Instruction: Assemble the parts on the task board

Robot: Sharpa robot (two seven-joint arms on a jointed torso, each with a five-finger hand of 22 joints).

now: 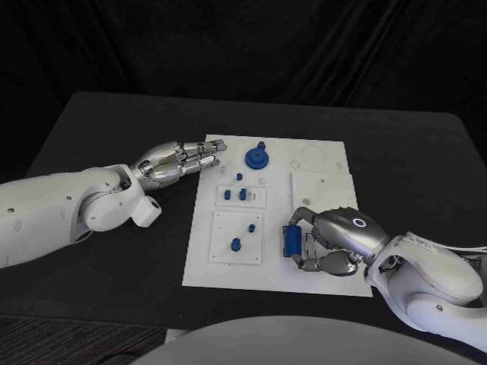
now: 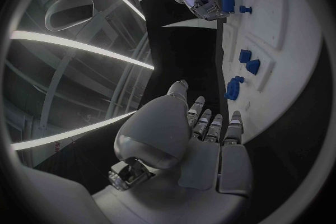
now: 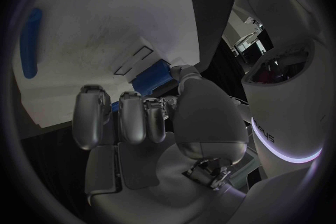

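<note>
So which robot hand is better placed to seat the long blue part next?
The right robot hand: its fingers already hold the long blue part over the task board. The left robot hand rests at the board's far left edge, holding nothing, away from that part.

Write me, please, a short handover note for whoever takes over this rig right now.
Right hand: grips a long blue block-shaped part over the near right of the white task board.
Left hand: fingers extended, holding nothing, at the board's far left edge.
On the board: a round blue disc part at the far end, small blue pieces in the middle panel, two more blue pieces in the near panel.
Done: cannot tell which parts are seated.
Left: place the held block, then the rest.
</note>
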